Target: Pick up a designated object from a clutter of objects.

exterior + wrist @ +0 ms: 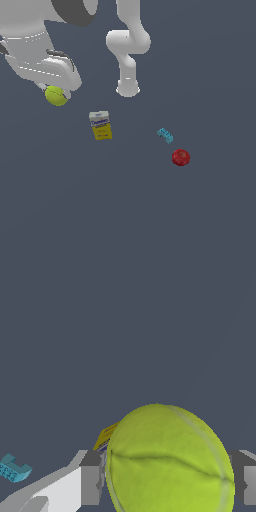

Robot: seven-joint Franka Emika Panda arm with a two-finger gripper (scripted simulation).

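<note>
gripper [167, 481]: clenched on the tennis ball [170, 461]; wrist view showed a grey finger [91, 483] pressed on one side of the ball and another finger on the opposite side, ball filling the gap.
ball location: upper left of the exterior view, tucked under the white gripper body, ball [56, 95] only partly showing below it. Whether it was off the surface [150, 210] could not be told from either view.
grip quality: contact looked to sit on the ball's widest part, but the ball's lower part was cut off by the frame edge, so depth of bite unknown.
risk 1, slip: round felt ball on flat pads; a fast lift or swing could have rolled it out between the fingers.
risk 2, squeeze-out: if the pads sat below or above the ball's middle, closing force would have pushed it out rather than held it.
risk 3, neighbour contact: yellow-and-white box [100, 125] sat near the ball, lower right of it in the exterior view; its corner [106, 437] peeked out behind the ball in the wrist view. A sideways move that way could have clipped it.
rest of clutter: teal toy brick [165, 135] and red apple-like object [180, 157] were well apart at centre right, no threat.
</note>
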